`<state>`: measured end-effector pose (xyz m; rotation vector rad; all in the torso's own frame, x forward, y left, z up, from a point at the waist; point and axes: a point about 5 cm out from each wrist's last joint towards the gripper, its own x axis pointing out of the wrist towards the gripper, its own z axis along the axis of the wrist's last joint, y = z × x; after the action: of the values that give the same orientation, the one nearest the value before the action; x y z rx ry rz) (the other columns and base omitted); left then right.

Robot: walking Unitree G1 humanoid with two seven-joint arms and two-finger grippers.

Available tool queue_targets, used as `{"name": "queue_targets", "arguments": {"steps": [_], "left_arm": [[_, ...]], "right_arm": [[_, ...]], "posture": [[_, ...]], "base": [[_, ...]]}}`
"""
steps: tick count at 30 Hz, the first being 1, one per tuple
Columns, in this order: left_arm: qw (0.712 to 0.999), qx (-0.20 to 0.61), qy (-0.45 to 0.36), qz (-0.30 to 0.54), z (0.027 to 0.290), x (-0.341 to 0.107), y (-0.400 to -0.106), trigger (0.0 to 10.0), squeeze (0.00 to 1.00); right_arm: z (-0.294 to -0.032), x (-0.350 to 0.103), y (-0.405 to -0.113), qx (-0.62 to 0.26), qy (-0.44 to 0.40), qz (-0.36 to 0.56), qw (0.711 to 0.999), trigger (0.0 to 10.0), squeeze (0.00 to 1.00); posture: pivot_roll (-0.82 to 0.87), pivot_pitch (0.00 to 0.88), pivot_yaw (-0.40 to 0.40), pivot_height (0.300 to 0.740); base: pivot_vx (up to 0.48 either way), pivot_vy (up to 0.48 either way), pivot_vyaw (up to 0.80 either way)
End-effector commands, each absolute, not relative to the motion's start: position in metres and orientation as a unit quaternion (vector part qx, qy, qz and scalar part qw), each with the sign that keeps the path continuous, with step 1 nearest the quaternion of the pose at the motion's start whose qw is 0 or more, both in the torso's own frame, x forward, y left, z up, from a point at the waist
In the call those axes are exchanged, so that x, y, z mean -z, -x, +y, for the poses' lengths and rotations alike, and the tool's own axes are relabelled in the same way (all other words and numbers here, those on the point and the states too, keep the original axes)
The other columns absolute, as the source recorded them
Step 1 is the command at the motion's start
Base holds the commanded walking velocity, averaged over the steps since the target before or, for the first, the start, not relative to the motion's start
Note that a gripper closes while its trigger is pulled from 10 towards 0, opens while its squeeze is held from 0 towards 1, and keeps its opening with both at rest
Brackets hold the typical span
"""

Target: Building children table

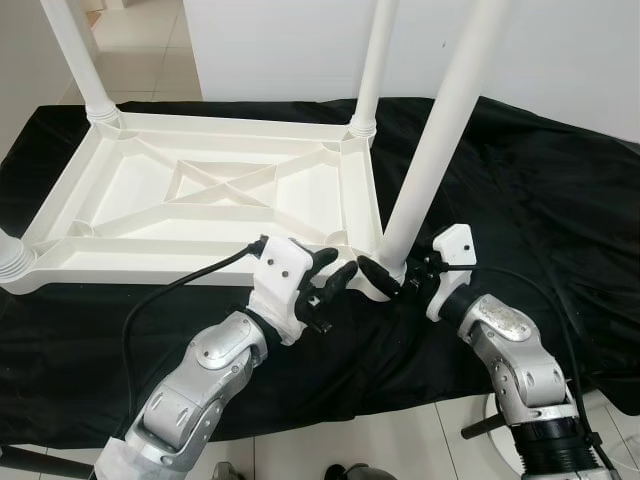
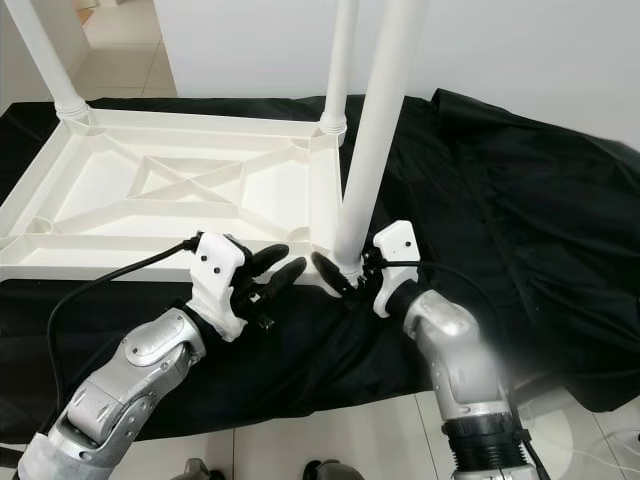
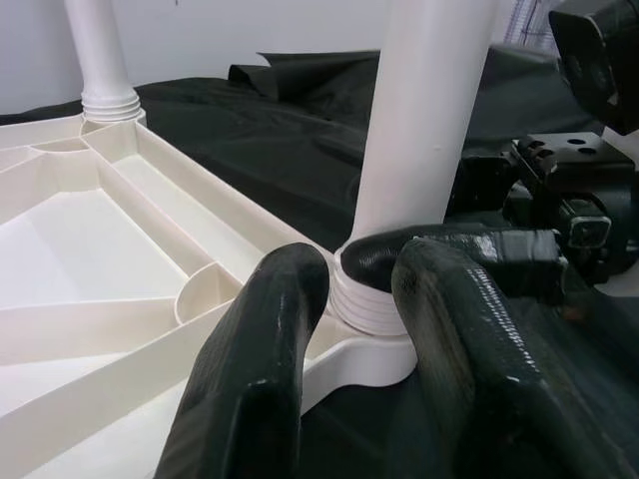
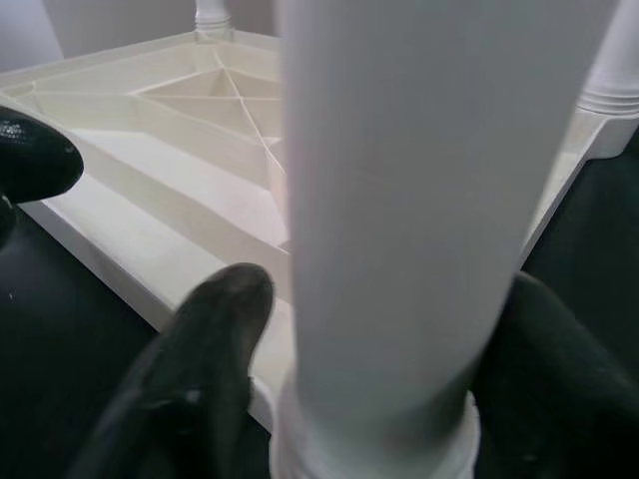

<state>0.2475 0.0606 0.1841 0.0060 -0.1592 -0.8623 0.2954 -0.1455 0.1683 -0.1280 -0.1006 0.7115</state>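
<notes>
Left eye view: white plastic table top [image 1: 210, 190] lies upside down on a black cloth [image 1: 520, 190], ribbed underside up, cross-braced in the middle. Four white legs stand up from its corners. The near-right leg [image 1: 440, 130] rises at a tilt out of the near-right corner socket [image 1: 378, 285], its ribbed collar seated at the corner; far-right leg [image 1: 372, 60] and far-left leg [image 1: 75, 55] stand at the back corners, and the collar of the near-left leg [image 1: 10, 255] shows at the frame's left edge. Right gripper [image 1: 385, 275] is at the base of the near-right leg, its two black fingers set either side of the leg; in the right wrist view the leg [image 4: 429, 220] sits between the two fingers [image 4: 200, 369], open around it just above the collar. Left gripper [image 1: 335, 275] hangs just beside the same corner, fingers spread and holding nothing; left wrist view shows its fingertips [image 3: 270, 349] near the collar [image 3: 364, 299], apart from it, with the right gripper's finger across the leg base. Near long edge of the table top runs just in front of both wrists. The cloth extends well past the table's right edge, wrinkled and bare there. Beyond the cloth's near edge, pale tiled floor [image 1: 400, 440]; behind the far edge, a white wall [image 1: 560, 50]. A black cable [image 1: 170, 295] loops from the left wrist over the cloth.
</notes>
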Motion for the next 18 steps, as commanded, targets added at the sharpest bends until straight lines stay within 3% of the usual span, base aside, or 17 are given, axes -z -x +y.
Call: {"name": "queue_targets", "arguments": {"steps": [1,8,9,15,18], "left_arm": [[0.884,0.461,-0.013,-0.078,0.055,-0.183,-0.244,10.0,0.0],[0.882,0.466,-0.026,-0.07,0.062,-0.178,-0.241,10.0,0.0],[0.88,0.469,-0.025,-0.066,0.064,-0.178,-0.241,10.0,0.0],[0.878,0.473,-0.029,-0.063,0.066,-0.177,-0.241,10.0,0.0],[0.879,0.471,-0.034,-0.059,0.069,-0.177,-0.244,10.0,0.0]], "right_arm": [[-0.132,-0.154,-0.292,-0.389,0.069,-0.023,0.919,0.0,0.0],[-0.139,-0.149,-0.291,-0.372,0.053,-0.021,0.926,0.0,0.0],[-0.14,-0.149,-0.291,-0.345,0.029,-0.016,0.938,10.0,0.0],[-0.135,-0.15,-0.286,-0.301,-0.032,-0.017,0.953,10.0,0.0],[-0.126,-0.155,-0.281,-0.236,-0.048,-0.04,0.97,10.0,0.0]], "posture": [[-0.07,0.104,-0.036,0.74],[-0.07,0.115,-0.044,0.74],[-0.07,0.115,-0.043,0.74],[-0.07,0.123,-0.045,0.74],[-0.08,0.132,-0.035,0.74]], "base": [[0.0,0.0,0.0],[0.0,0.0,0.0],[0.0,0.0,0.0],[0.0,0.0,0.0],[0.0,0.0,0.0]]}}
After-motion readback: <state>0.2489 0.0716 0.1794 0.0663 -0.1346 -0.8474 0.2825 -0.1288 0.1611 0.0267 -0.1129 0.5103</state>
